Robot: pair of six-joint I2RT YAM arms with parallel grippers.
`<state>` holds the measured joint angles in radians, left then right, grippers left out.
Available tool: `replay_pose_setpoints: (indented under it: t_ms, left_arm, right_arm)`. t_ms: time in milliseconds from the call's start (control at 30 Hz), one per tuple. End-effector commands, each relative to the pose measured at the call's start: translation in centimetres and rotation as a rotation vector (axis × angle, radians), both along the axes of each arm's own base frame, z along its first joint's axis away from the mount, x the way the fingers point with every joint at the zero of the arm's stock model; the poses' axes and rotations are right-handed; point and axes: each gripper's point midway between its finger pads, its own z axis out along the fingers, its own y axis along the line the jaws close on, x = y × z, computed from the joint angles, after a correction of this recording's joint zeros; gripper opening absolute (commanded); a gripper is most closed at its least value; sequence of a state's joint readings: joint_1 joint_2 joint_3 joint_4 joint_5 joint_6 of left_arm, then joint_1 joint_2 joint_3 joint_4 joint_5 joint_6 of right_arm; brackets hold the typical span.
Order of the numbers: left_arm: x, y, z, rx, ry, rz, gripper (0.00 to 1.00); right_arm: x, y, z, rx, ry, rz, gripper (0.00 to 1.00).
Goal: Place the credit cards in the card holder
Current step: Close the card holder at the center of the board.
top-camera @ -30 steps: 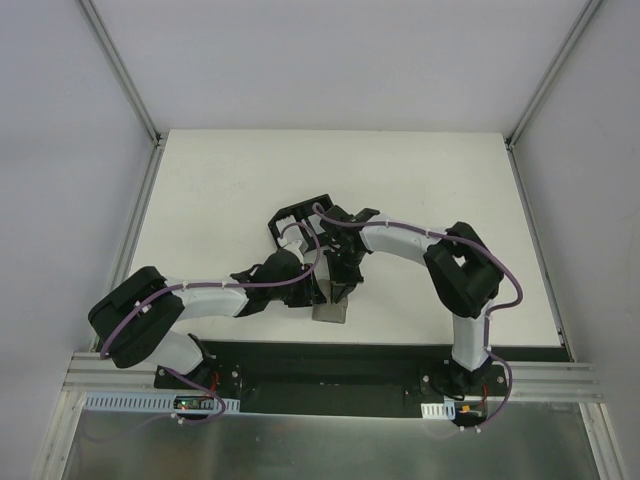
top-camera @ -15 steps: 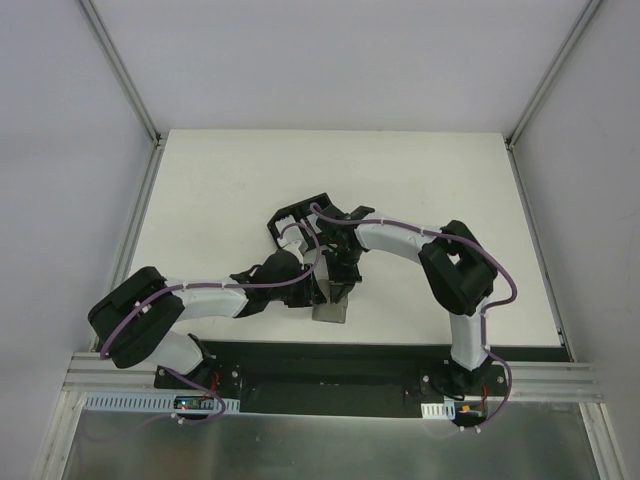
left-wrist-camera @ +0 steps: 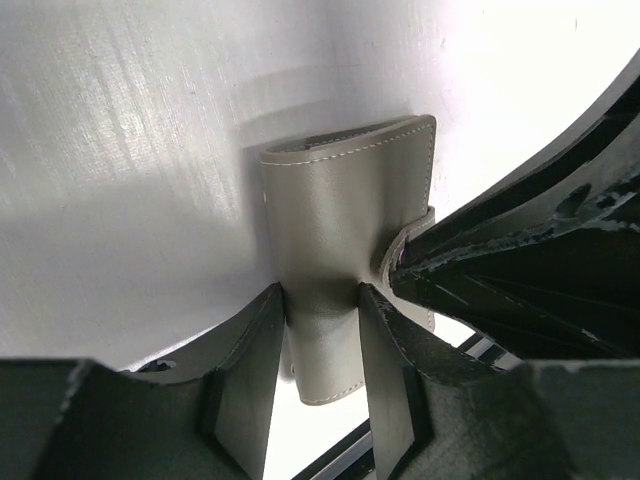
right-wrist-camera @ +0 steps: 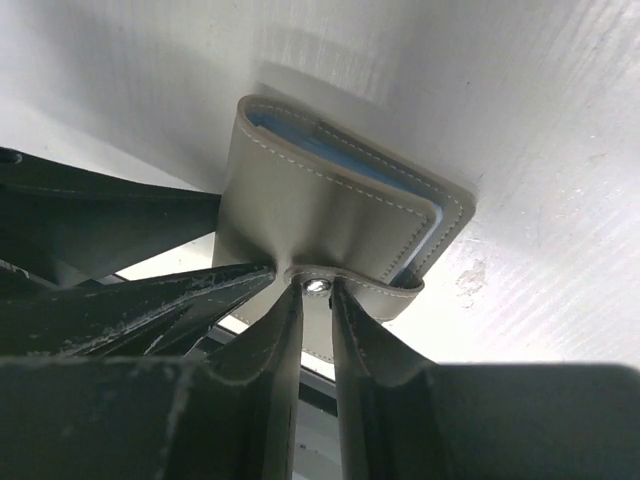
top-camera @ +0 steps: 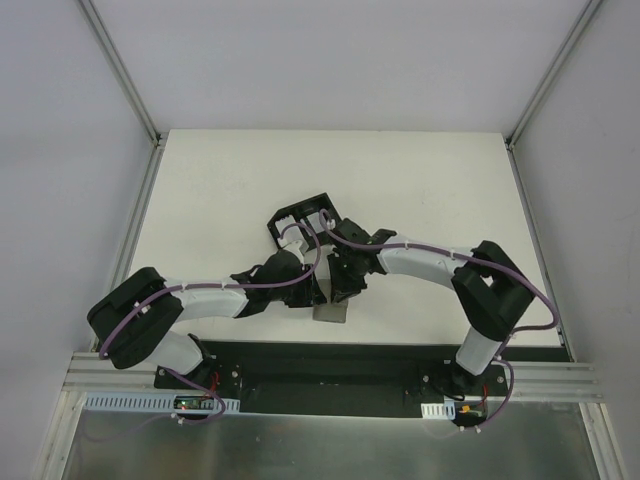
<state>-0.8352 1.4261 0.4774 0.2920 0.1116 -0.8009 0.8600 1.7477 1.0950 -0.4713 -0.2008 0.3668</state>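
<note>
The grey card holder (left-wrist-camera: 345,200) lies flat on the white table near its front edge (top-camera: 330,313), folded shut. My left gripper (left-wrist-camera: 322,292) is shut on it, one finger at its side edge and one on its upper face. My right gripper (right-wrist-camera: 316,290) comes from the other side, and its tips rest against the closing tab (right-wrist-camera: 390,292). Its jaws stand a narrow gap apart, with the metal snap (right-wrist-camera: 316,286) showing between them. Pale blue lining (right-wrist-camera: 330,150) shows along the holder's open edge. No credit cards can be made out; whatever is inside is hidden.
A black divided tray (top-camera: 300,222) sits just behind both grippers (top-camera: 330,285). The black base strip (top-camera: 330,360) runs along the table's near edge, close to the holder. Walls and rails (top-camera: 125,70) bound the table.
The right arm's elbow has swung out to the right and lower. Its jaws have parted slightly at the tab. The left arm and the card holder have stayed put.
</note>
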Motion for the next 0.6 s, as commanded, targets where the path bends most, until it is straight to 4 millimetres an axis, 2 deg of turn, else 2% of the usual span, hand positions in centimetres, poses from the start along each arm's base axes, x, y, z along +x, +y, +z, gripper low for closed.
replay_pose_setpoints:
  t_ms: [0, 333, 567]
  left_arm:
    - [-2.8, 4.2, -3.8, 0.218, 0.093, -0.012, 0.37]
    - [-2.4, 3.7, -3.1, 0.219, 0.073, -0.030, 0.38]
    - [-2.2, 3.4, -2.8, 0.218, 0.064, -0.043, 0.40]
  right_arm:
    - [3.3, 0.0, 0.9, 0.045, -0.190, -0.066, 0.21]
    - [2.6, -1.2, 1.6, 0.122, -0.226, -0.158, 0.21]
    - [2.5, 0.5, 2.2, 0.218, -0.193, -0.130, 0.20]
